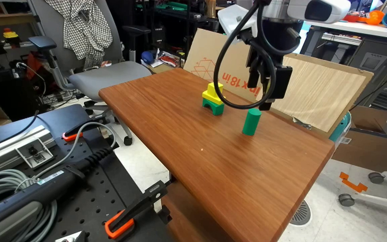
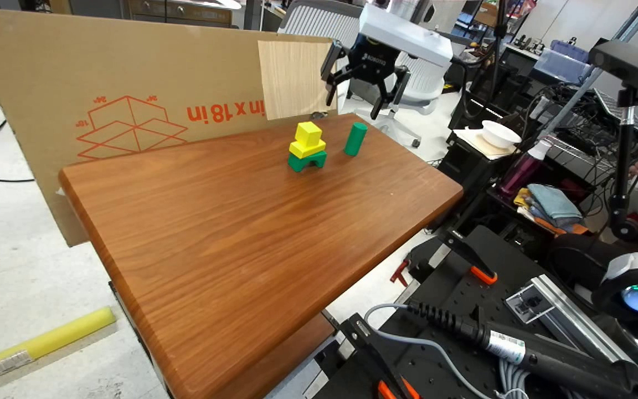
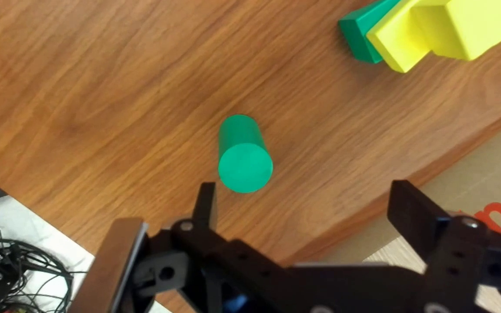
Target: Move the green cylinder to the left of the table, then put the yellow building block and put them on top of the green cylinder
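Below the end effector — apart — stands the green cylinder.

- One table, in both exterior views
- Four toy blocks on the table in all
- One of them is a green cylinder
- One is a green block with an arch cut in it
- Two are yellow: one small yellow building block and one flatter yellow block
- One gripper, and it has two fingers
- Two clamps with orange bits, in both exterior views
- One white bowl, one bottle and one yellow tube, in an exterior view
- One checked cloth and one gray chair, in an exterior view
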You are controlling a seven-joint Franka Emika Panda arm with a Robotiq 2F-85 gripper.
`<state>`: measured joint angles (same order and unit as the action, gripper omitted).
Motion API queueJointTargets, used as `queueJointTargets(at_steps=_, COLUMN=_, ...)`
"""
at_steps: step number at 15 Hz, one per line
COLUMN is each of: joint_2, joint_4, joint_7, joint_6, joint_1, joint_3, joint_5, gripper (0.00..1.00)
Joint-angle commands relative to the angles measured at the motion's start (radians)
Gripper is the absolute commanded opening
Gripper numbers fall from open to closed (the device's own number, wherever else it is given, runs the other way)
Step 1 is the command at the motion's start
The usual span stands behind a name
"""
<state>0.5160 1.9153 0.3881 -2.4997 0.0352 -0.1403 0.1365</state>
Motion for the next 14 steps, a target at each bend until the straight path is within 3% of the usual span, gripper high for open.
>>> queueJointTargets(at_steps=1, joint_2=0.027, joint_4=-0.061, joint_7=0.014, joint_6=0.065, joint_1=0.004, joint_3=-0.007, joint_5=-0.004, gripper=1.00)
queueJointTargets(at_steps=14, joint_2=0.054, joint_4=-0.074, joint_7=0.057, joint_6=0.140, joint_1=-0.019, joint_3=-0.028, joint_5=-0.067, gripper=1.00)
